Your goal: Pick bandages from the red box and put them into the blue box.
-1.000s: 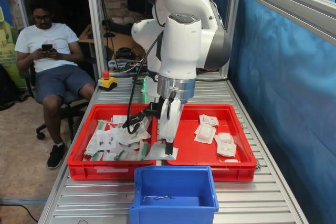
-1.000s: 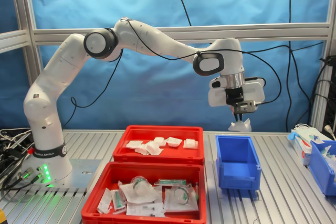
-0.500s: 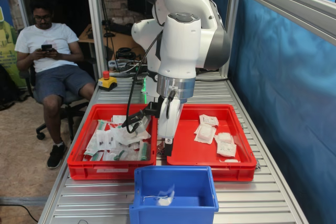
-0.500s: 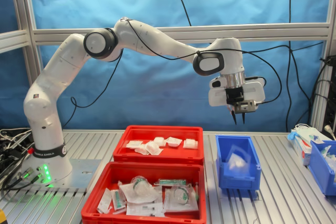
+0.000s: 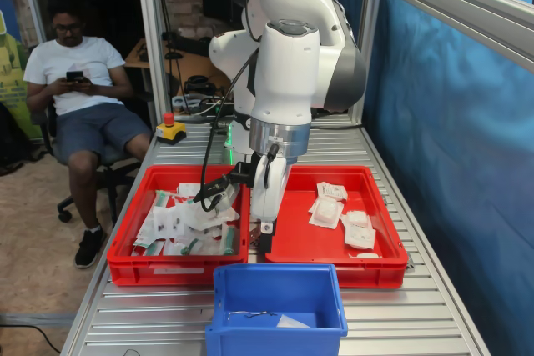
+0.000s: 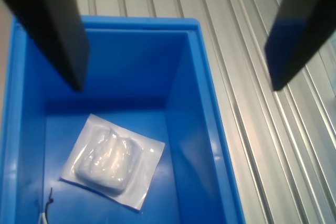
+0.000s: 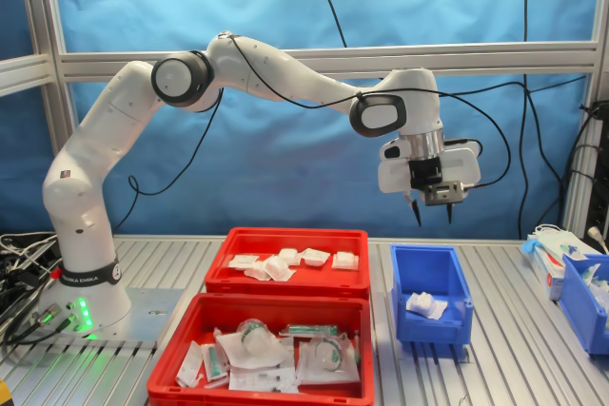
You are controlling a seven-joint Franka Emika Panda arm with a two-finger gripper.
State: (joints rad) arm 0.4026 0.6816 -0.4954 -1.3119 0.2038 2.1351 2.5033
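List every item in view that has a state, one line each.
gripper: open, empty, above the blue box.
blue box: holds one bandage.
bandage: lying flat on the box floor.
red box: holds several white packets.
other red tray: heaped with green-marked wrappers.

In the wrist view the blue box (image 6: 199, 129) runs off the picture, so its near wall is unseen. In the first exterior view the gripper shows below the arm, and the box's front wall hides most of the bandage (image 5: 292, 322).
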